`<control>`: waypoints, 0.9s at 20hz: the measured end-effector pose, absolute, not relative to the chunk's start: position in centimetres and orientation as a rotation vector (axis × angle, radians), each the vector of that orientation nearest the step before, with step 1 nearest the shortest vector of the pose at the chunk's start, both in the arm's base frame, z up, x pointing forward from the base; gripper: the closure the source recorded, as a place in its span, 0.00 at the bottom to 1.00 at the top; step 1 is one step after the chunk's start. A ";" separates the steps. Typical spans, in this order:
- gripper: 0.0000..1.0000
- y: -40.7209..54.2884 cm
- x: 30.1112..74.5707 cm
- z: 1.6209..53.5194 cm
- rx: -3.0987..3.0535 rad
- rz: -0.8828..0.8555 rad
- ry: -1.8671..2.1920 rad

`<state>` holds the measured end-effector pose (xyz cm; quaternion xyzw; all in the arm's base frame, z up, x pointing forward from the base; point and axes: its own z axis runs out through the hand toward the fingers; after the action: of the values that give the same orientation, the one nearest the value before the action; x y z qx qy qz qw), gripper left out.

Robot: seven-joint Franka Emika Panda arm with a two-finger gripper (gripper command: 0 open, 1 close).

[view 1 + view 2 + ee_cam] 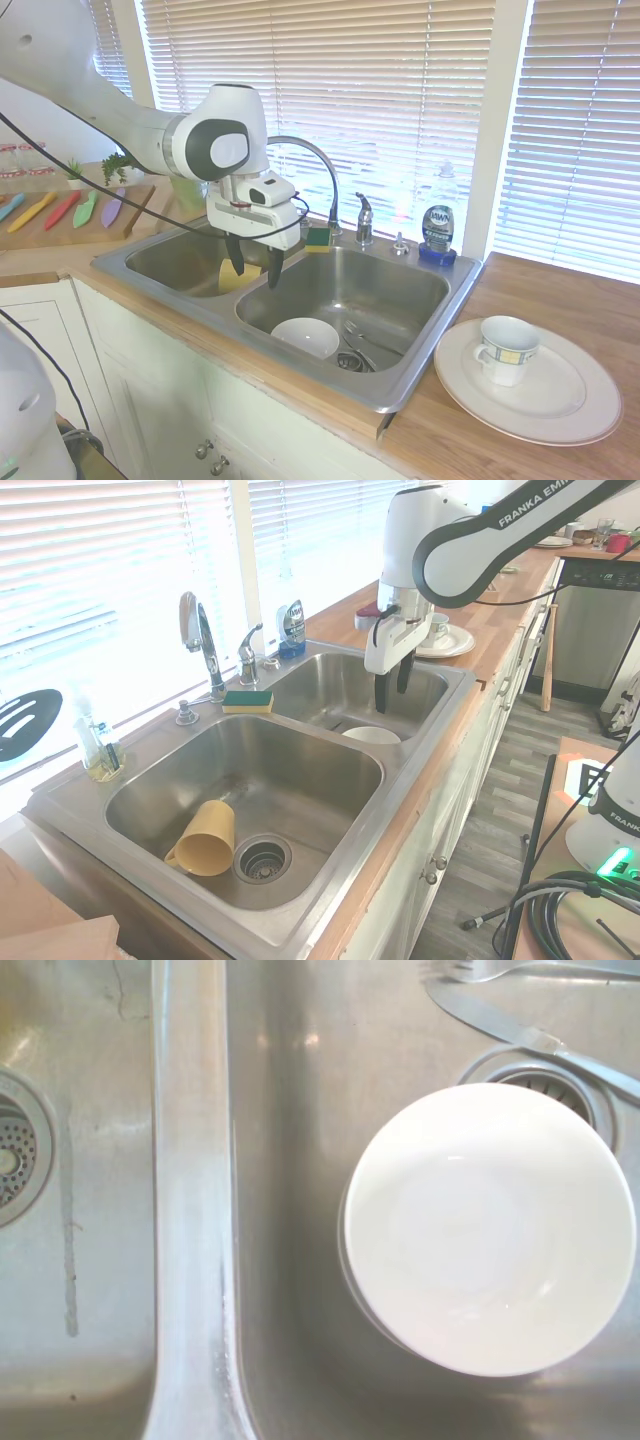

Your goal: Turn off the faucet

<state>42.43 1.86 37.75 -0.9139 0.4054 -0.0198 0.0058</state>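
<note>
A white bowl sits in the sink basin beneath the jaws, parted and empty. The chrome faucet stands behind on the rim; its lever, rigid and likely slick, wants a sideways push near the tip.

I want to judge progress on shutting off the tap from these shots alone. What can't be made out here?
- Whether water runs: no stream visible at the faucet in either exterior view; glare from the blinds washes it out.
- Lever handle position: too small, backlit.
- Faucet in the wrist view: outside the frame; only the white bowl, fork, knife and sink show.
- Yellow cup: mostly behind the gripper in the first exterior view.
</note>
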 end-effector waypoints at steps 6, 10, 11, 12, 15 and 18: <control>1.00 1.5 42.5 37.7 -2.850 -0.065 1.288; 1.00 1.3 42.9 37.5 -2.844 -0.072 1.294; 1.00 1.3 43.1 37.5 -2.844 -0.070 1.295; 1.00 1.3 43.3 37.4 -2.844 -0.068 1.295; 1.00 1.4 44.0 37.2 -2.844 -0.060 1.297; 1.00 1.5 44.8 37.0 -2.844 -0.052 1.297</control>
<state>44.77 1.48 36.98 -0.9097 0.4148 -0.0166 0.0076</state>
